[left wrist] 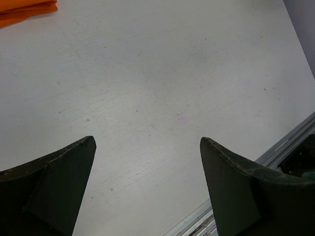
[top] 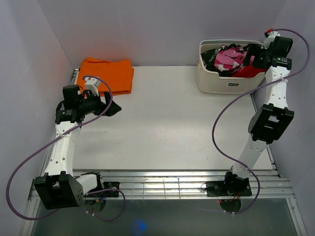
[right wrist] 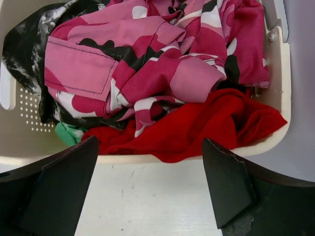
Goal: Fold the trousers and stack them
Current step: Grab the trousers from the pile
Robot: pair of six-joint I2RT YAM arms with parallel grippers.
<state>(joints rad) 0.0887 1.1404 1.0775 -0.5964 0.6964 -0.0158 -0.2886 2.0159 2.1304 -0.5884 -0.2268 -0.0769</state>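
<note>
One basket holds the trousers over a red cloth

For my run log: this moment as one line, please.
left gripper open, over table | right gripper open, at basket | trousers in basket, unfolded

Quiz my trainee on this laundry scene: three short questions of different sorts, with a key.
1. True or false: the camouflage trousers sit crumpled in the laundry basket.
2. What lies at the far left corner of the table? A) an orange cloth B) a blue towel C) a grey shirt
3. Fill in: the left gripper and the right gripper both stand ____, holding nothing.

Key: 1 true; 2 A; 3 open.
</note>
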